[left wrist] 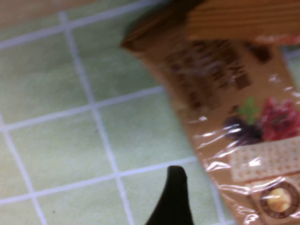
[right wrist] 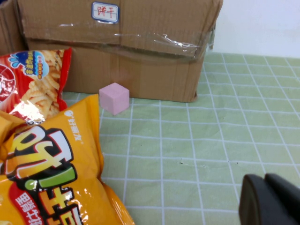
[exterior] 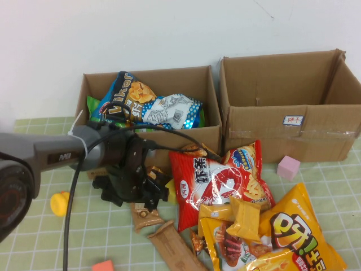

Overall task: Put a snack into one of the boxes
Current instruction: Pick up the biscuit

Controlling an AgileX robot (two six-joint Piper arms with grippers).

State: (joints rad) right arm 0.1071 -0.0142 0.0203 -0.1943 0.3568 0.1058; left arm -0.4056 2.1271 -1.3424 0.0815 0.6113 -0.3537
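Note:
My left gripper (exterior: 137, 195) hangs low over the mat just in front of the left box (exterior: 210, 135). It is over a small brown cracker packet (exterior: 145, 215). In the left wrist view one black finger (left wrist: 174, 197) stands beside that packet (left wrist: 243, 126), apart from it, with the other finger out of frame. The gripper is open and holds nothing. My right gripper (right wrist: 265, 185) is shut and empty above bare mat, near a yellow snack bag (right wrist: 51, 164). It is out of the high view.
The left box holds several snack bags (exterior: 152, 104). The right box (exterior: 287, 132) shows nothing inside. A pile lies in front: a red chip bag (exterior: 217, 180), yellow bags (exterior: 293, 237) and a brown bar (exterior: 176, 244). A pink cube (exterior: 288, 167) and a yellow duck (exterior: 59, 203) sit on the mat.

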